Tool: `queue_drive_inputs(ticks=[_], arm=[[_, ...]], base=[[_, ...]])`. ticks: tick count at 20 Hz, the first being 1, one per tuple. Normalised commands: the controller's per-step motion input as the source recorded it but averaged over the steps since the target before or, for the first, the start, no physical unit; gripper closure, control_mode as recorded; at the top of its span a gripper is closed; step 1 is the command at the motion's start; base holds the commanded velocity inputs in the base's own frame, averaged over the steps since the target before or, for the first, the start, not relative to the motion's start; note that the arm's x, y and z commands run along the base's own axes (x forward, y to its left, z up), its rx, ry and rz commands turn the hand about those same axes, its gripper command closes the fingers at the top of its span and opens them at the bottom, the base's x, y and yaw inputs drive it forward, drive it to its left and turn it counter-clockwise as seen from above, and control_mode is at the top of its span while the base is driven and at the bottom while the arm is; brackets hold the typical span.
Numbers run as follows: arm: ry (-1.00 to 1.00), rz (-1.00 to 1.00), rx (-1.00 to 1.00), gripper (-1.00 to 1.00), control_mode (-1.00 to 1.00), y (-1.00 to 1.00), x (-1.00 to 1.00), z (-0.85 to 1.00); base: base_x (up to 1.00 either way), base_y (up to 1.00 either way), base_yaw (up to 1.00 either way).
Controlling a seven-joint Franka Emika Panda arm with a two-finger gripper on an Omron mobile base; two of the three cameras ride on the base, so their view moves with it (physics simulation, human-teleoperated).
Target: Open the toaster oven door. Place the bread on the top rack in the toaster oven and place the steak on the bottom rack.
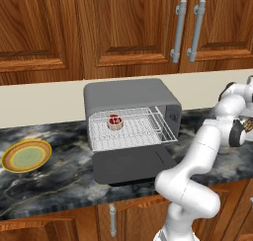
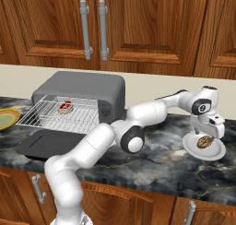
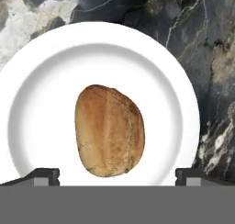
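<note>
Directly beneath my spread gripper [image 3: 117,175] lies the bread [image 3: 109,130] on its white plate [image 3: 41,71], long axis crossing the jaws' line.

I see a dark marbled table [image 1: 49,178] carrying three things: a grey toaster oven [image 1: 129,99] in the middle, its door [image 1: 132,164] folded down flat onto the stone, a yellow-green plate [image 1: 26,155] well to its left, and a white plate [image 2: 204,150] far right.
</note>
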Motion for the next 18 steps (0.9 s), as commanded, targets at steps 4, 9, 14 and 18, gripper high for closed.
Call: queue_drive_inputs(ticks=[4,9,14,18], arm=[[0.02,-0.20,0.00,-1.00,-1.00,0.14,-0.02,-0.21],[0.04,-0.17,0.00,-1.00,-1.00,0.06,0.00,-0.33],[0.05,-0.14,0.00,-1.00,-1.00,-0.01,0.05,-0.47],[0.00,-0.10,0.00,-1.00,-1.00,-0.11,0.17,-0.28]], base=[[0.00,0.00,0.00],[0.00,0.00,0.00],[0.00,0.00,0.00],[0.00,0.00,0.00]])
